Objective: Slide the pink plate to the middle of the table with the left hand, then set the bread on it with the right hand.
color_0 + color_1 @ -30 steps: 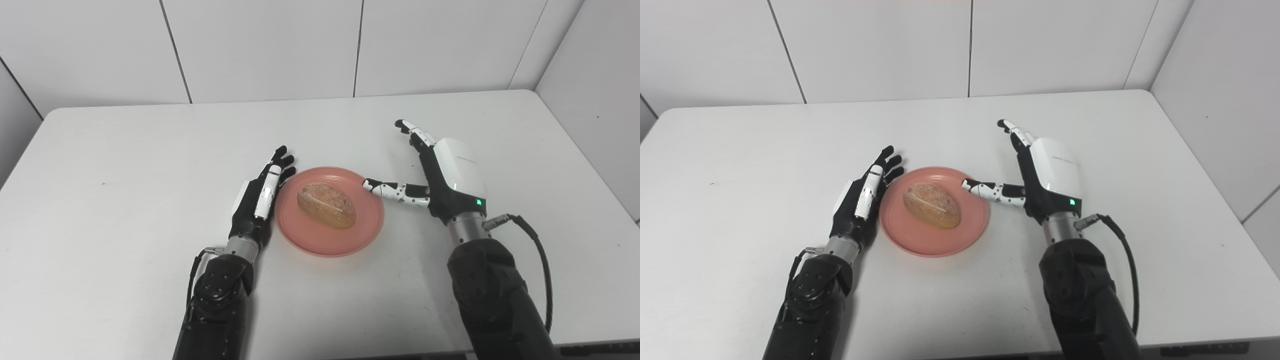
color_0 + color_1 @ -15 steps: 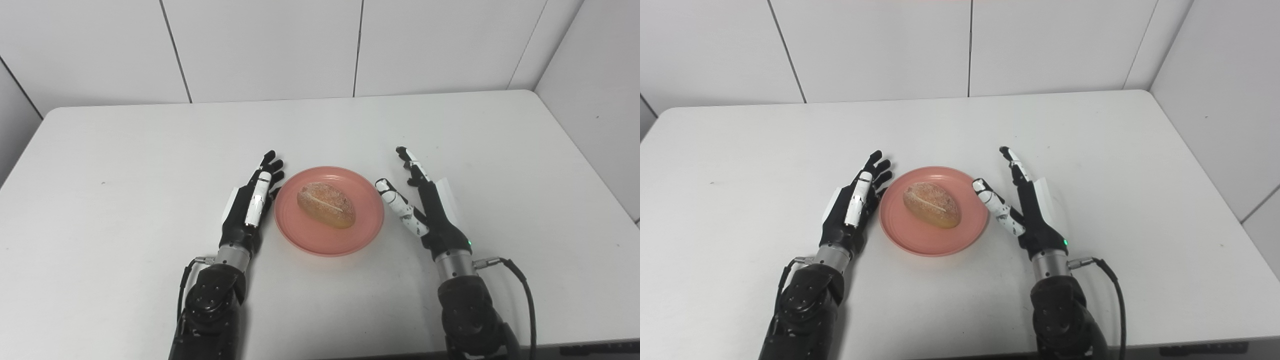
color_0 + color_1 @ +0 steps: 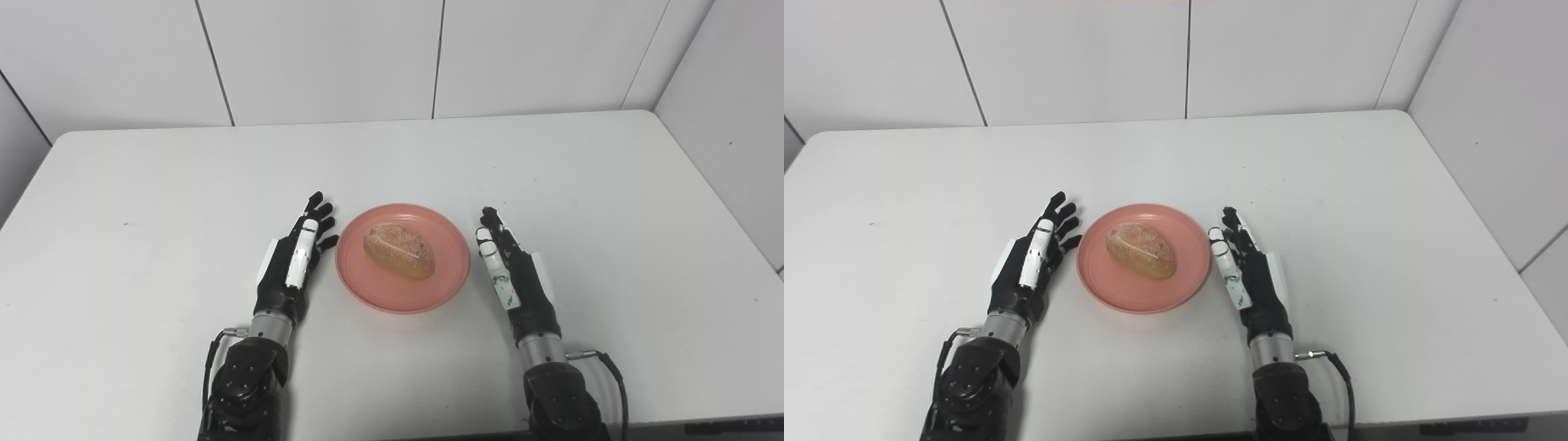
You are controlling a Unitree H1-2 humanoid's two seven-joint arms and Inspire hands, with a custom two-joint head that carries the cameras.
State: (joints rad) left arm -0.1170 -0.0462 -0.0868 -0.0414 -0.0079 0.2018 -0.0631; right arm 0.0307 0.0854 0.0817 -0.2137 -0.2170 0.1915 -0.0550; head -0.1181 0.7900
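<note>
A round pink plate (image 3: 380, 294) lies near the middle of the white table (image 3: 184, 184). On the plate rests a brown oval bread roll (image 3: 399, 250). My left hand (image 3: 293, 266) stands on edge just left of the plate, open and holding nothing, a small gap between it and the rim. On the other side, my right hand (image 3: 513, 275) is open too, upright on its edge with its fingers straight, a little clear of the rim. The same scene shows in the right eye view, with the bread roll (image 3: 1141, 249) between left hand (image 3: 1029, 269) and right hand (image 3: 1251, 275).
White wall panels (image 3: 331, 55) close off the table's far edge, and a side wall (image 3: 729, 104) runs along the right. A black cable (image 3: 612, 380) hangs from my right wrist near the table's front edge.
Both hands have drawn back toward me from the plate. The right hand has turned onto its edge and its thumb has left the plate's rim. Plate and bread have stayed put.
</note>
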